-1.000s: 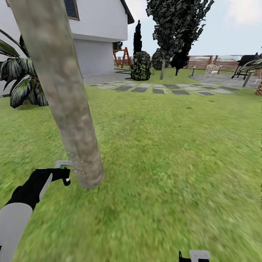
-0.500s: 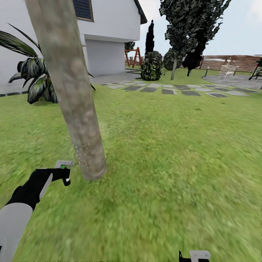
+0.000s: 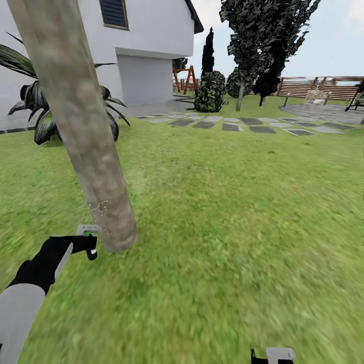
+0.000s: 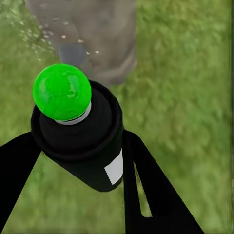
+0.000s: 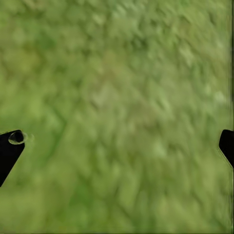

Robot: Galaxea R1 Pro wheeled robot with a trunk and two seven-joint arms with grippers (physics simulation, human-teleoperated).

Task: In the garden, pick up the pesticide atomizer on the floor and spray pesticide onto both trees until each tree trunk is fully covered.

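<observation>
The left pincer clamps 1 green-tipped atomizer beside 1 trunk; the right pincer is spread.

My left gripper sits just beside the base of the leaning tree trunk, which blocks any move forward and to the right of it. The atomizer clamped between its fingers points at that trunk, specks of pesticide hanging between them. Out to my right the lawn lies open all the way to the stepping stones. Under my right gripper, its fingers spread, I see only bare grass.
</observation>
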